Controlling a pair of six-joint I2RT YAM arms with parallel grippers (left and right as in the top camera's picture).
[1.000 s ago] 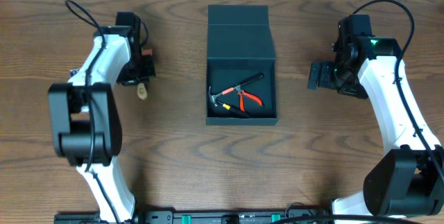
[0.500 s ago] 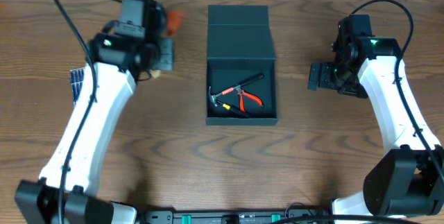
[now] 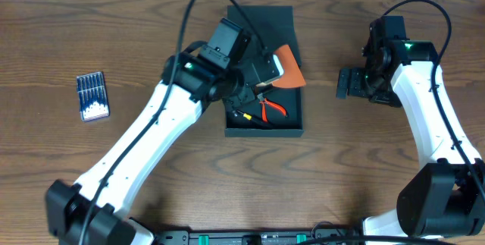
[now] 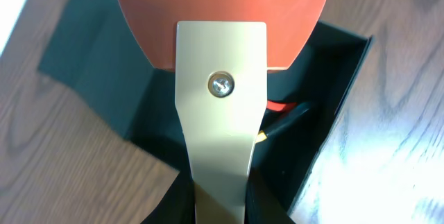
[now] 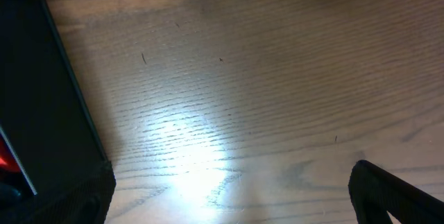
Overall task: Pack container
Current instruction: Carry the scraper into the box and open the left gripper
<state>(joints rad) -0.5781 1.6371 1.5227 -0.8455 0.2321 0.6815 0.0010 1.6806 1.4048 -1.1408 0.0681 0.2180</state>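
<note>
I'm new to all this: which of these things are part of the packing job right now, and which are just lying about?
In the job: container; orange scraper gripped by the left end effector above it; red-handled pliers already inside.

Lying about: blue case of bits, untouched; right end effector, open, beside the container.

- The left arm (image 3: 144, 142) stretches diagonally from its near-left base toward the middle, and the left gripper (image 3: 264, 70) is clamped on the pale handle of an orange-bladed scraper (image 3: 289, 67).
- The right arm (image 3: 424, 101) is bent along the right side, with the right gripper (image 3: 350, 83) pointing down, fingers (image 5: 395, 193) spread wide and empty.
</note>
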